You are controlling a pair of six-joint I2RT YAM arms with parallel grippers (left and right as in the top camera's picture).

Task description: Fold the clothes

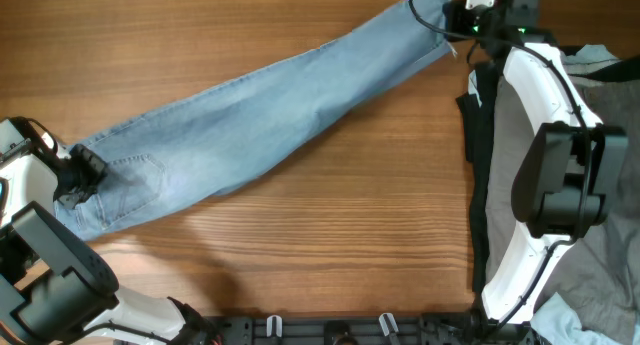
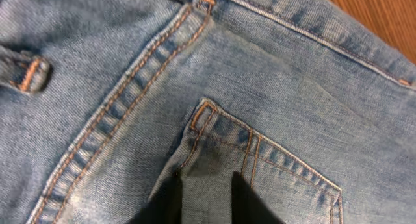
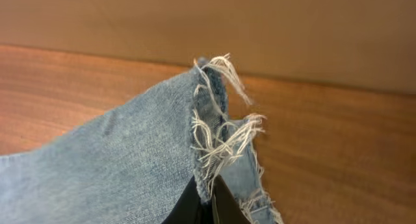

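Observation:
The light-blue jeans [image 1: 260,115] lie stretched diagonally across the wooden table, waist at the lower left, frayed hems at the upper right. My left gripper [image 1: 80,177] is at the waist end, slightly open over the denim next to the back pocket [image 2: 260,159]. My right gripper [image 1: 455,15] is at the top right, shut on the frayed hem [image 3: 218,130], its fingertips [image 3: 208,201] clamping the hem edge well above the table.
A black garment [image 1: 480,165] and grey trousers [image 1: 600,245] lie at the right edge under the right arm. Bare wooden table [image 1: 330,245] lies in front of the jeans. A wall stands behind the table [image 3: 195,16].

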